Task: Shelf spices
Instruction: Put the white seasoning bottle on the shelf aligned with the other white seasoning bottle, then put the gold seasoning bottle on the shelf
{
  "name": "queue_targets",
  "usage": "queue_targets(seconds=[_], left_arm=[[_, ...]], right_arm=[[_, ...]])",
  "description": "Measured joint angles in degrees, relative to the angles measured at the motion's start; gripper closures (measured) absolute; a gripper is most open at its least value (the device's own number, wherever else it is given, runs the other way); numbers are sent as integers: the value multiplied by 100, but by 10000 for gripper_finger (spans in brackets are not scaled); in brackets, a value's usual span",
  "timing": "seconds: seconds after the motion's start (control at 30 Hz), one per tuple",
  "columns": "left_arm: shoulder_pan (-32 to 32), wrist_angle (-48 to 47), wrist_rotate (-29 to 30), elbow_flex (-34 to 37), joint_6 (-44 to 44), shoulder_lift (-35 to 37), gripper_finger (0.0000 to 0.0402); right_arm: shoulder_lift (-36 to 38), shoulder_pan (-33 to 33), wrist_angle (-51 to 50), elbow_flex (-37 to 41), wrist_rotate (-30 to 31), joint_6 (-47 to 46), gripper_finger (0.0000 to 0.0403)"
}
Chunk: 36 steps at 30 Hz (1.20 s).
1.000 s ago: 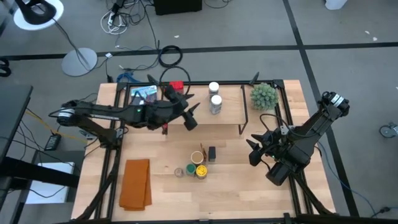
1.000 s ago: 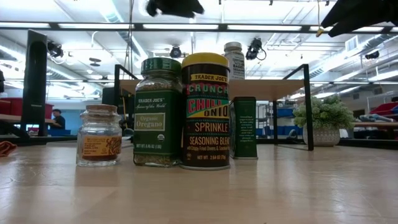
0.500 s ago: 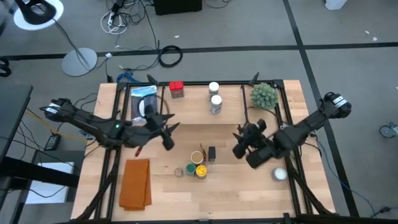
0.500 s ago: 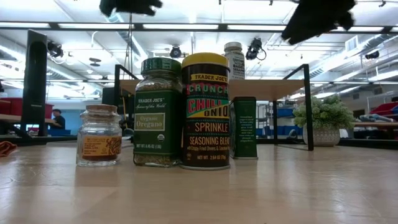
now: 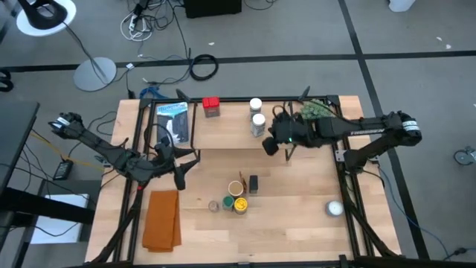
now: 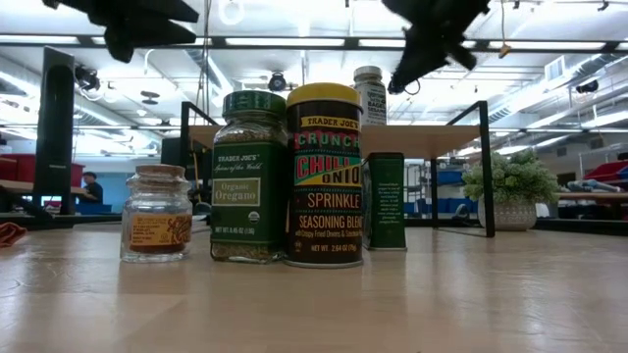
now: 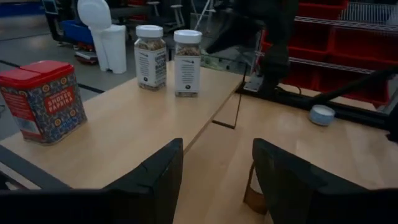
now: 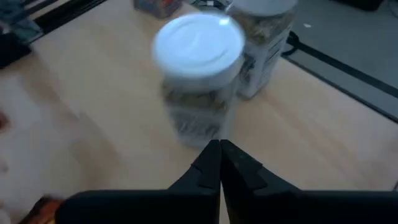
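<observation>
From the high view, the right gripper (image 5: 270, 143) is out over the shelf (image 5: 223, 132), just beside the two white-lidded jars (image 5: 257, 119) standing on it, with its fingers pressed together and nothing in them. That's the risk: a closed pincer that near could clip the nearer jar and tip it into its neighbour or off the board's front edge. The red tin (image 5: 211, 106) sits further along the shelf, well apart. The left gripper (image 5: 178, 160) hangs off the shelf's front edge over the table, jaws parted, empty, not far from the unshelved cluster (image 5: 238, 197) of five jars and tins near the table's middle.

Low view: four of that cluster stand in a tight row, a small red-spice jar (image 6: 156, 212), a green-lidded oregano jar (image 6: 250, 176), a tall yellow-lidded seasoning can (image 6: 324, 175) and a dark green box (image 6: 386, 200) behind it. They're nearly touching, so reaching for one could easily shove the next.

Left wrist view: the dark fingers (image 7: 149, 180) stand apart, looking along the light-wood shelf at the red tin (image 7: 43, 99) and both jars (image 7: 169, 58), all upright.

Right wrist view: the closed fingertips (image 8: 219, 163) point right at the nearer white-lidded jar (image 8: 199, 81), the second jar just behind it. Clear bodies, brownish spice inside, paper labels.
</observation>
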State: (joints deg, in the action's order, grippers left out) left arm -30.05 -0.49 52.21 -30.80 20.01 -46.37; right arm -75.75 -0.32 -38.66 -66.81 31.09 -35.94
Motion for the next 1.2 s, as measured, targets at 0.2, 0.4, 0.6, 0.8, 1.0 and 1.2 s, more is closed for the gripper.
queue_targets(seconds=[0.2, 0.4, 0.6, 0.8, 1.0, 1.2], left_arm=[[-41, -1, 117, 119, -4, 9, 204], [-41, 26, 132, 119, -10, 9, 204], [-41, 42, 132, 119, -15, 7, 204], [-41, 41, 132, 119, -22, 4, 204], [-41, -7, 132, 119, -22, 4, 204], [-41, -68, 132, 119, -23, 4, 204]], right_arm=[[0, -445, 1, 0, -28, 36, 398], [-143, -555, 337, 2, -645, 423, 399], [-307, -549, 313, 5, -843, 411, 400], [-247, -533, 225, 7, -839, 272, 401], [-124, -353, -290, 4, -776, -111, 401], [-19, 367, -780, 4, -841, -634, 402]])
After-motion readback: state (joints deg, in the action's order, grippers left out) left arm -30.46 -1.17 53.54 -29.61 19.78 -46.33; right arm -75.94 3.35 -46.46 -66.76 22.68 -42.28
